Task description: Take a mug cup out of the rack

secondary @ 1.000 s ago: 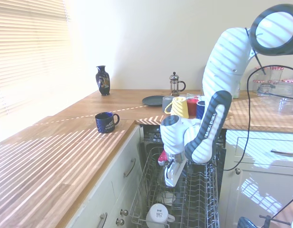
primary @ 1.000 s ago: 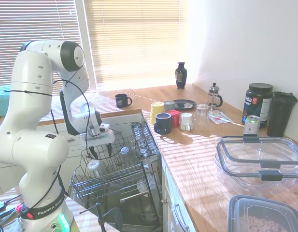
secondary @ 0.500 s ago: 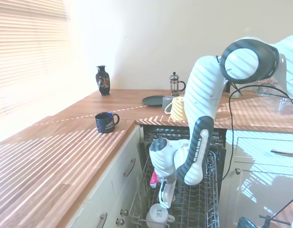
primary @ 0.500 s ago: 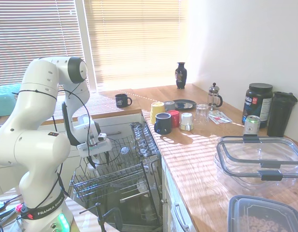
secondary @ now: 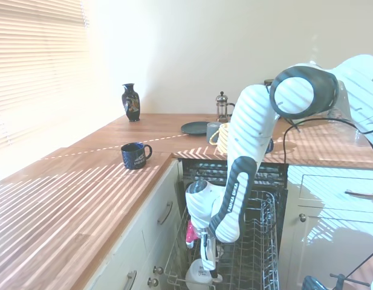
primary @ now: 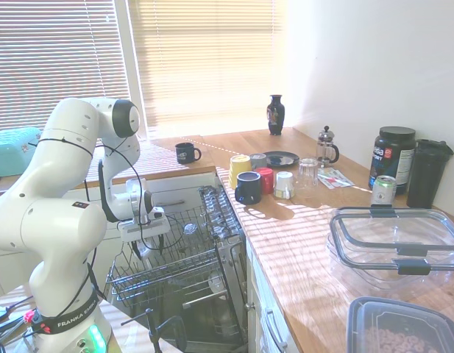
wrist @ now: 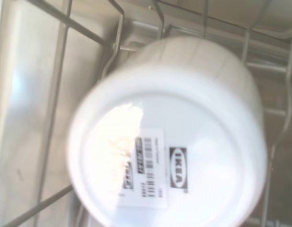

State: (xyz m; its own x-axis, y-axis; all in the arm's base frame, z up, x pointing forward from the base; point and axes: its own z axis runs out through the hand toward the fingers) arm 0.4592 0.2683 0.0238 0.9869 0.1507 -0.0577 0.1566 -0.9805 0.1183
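Observation:
The mug cup (wrist: 169, 137) is white and stands upside down in the rack (wrist: 56, 94), its base with a printed label filling the wrist view. In the second exterior view only a bit of the mug cup (secondary: 195, 275) shows at the near end of the grey wire rack (secondary: 259, 241). My gripper (secondary: 208, 267) hangs straight over it, pointing down and almost touching. In the first exterior view the gripper (primary: 143, 243) is low inside the rack (primary: 182, 265) and hides the cup. The fingers look open, with nothing held.
A navy mug (primary: 187, 153) stands on the counter beside the dishwasher. Several cups, one of them yellow (primary: 239, 168), cluster on the counter behind the rack. A pink item (secondary: 190, 232) and a glass (primary: 188, 229) sit in the rack near the gripper. Upright prongs surround the cup.
The arm has folded down and the gripper has dropped from above the rack to just over the white cup, moving toward the rack's near end.

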